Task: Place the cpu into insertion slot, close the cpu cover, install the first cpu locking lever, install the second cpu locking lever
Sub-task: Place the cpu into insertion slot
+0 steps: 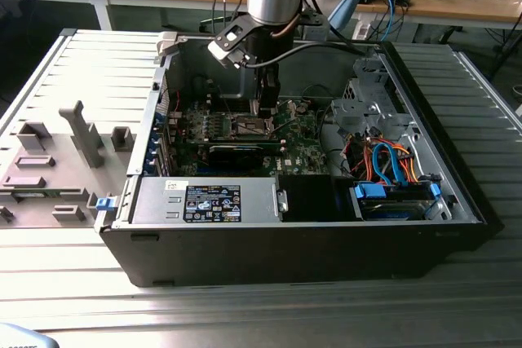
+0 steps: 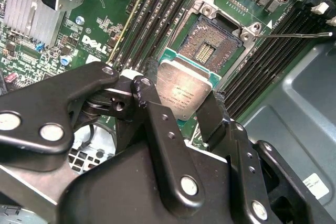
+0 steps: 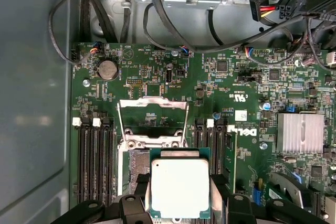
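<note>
Your gripper [image 1: 263,110], upper centre of the exterior view, clamps the cpu [image 2: 184,90] by its edges, likely sparing its contacts, just above the insertion slot [image 2: 207,43]; the cpu cover [image 3: 152,102] stands open.

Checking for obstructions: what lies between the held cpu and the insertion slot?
Nothing: in the second wrist view, bare air separates the cpu from the insertion slot.

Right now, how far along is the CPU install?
The cover is open and the cpu picked up. In hand: the gripper holds the cpu just over the open slot, not seated. Left: the cover stands raised, and a lever sticks out unlatched.
</note>
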Robot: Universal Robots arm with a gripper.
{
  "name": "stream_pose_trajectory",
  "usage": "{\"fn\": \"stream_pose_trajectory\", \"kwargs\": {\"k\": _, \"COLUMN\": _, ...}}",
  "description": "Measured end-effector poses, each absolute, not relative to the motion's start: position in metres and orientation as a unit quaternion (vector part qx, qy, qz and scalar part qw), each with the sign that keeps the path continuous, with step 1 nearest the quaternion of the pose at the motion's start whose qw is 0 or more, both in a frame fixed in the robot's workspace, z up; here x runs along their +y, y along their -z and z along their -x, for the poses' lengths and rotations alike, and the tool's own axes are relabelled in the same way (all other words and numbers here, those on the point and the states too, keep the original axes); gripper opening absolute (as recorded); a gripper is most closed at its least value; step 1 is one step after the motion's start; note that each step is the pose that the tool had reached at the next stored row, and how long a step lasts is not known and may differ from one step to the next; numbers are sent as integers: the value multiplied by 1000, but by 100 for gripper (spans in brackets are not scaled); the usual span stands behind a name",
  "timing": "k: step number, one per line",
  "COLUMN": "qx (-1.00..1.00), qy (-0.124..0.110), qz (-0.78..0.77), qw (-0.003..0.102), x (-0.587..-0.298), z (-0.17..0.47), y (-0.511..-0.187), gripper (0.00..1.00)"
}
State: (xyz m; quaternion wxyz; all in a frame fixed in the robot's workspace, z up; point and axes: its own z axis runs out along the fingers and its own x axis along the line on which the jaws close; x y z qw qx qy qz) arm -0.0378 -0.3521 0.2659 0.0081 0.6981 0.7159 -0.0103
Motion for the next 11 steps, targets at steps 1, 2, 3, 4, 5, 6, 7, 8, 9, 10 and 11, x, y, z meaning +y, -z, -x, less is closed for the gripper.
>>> {"fn": "stream_pose_trajectory", "kwargs": {"k": 1, "qx": 716, "qy": 10, "qz": -698, "qw": 8, "x": -352, "z": 38, "y": -266, "gripper": 54}}
{"fn": "stream_pose_trajectory", "kwargs": {"k": 2, "qx": 716, "qy": 10, "qz": -698, "qw": 8, "x": -352, "z": 38, "y": -266, "gripper": 54}}
{"fn": "stream_pose_trajectory", "kwargs": {"k": 3, "qx": 716, "qy": 10, "qz": -698, "qw": 8, "x": -352, "z": 38, "y": -265, "gripper": 54}}
{"fn": "stream_pose_trajectory", "kwargs": {"k": 4, "qx": 716, "qy": 10, "qz": -698, "qw": 8, "x": -352, "z": 38, "y": -265, "gripper": 54}}
{"fn": "stream_pose_trajectory", "kwargs": {"k": 5, "qx": 716, "qy": 10, "qz": -698, "qw": 8, "x": -352, "z": 38, "y": -265, "gripper": 54}}
{"fn": "stream_pose_trajectory", "kwargs": {"k": 6, "qx": 716, "qy": 10, "qz": -698, "qw": 8, "x": -352, "z": 38, "y": -265, "gripper": 54}}
{"fn": "stream_pose_trajectory", "kwargs": {"k": 7, "qx": 716, "qy": 10, "qz": -698, "qw": 8, "x": -352, "z": 38, "y": -265, "gripper": 54}}
{"fn": "stream_pose_trajectory", "kwargs": {"k": 8, "qx": 716, "qy": 10, "qz": -698, "qw": 8, "x": -352, "z": 38, "y": -264, "gripper": 54}}
{"fn": "stream_pose_trajectory", "kwargs": {"k": 9, "qx": 716, "qy": 10, "qz": -698, "qw": 8, "x": -352, "z": 38, "y": -264, "gripper": 54}}
{"fn": "stream_pose_trajectory", "kwargs": {"k": 10, "qx": 716, "qy": 10, "qz": -698, "qw": 8, "x": -352, "z": 38, "y": -264, "gripper": 54}}
{"fn": "stream_pose_trajectory", "kwargs": {"k": 11, "qx": 717, "qy": 10, "qz": -697, "qw": 8, "x": -352, "z": 38, "y": -264, "gripper": 54}}
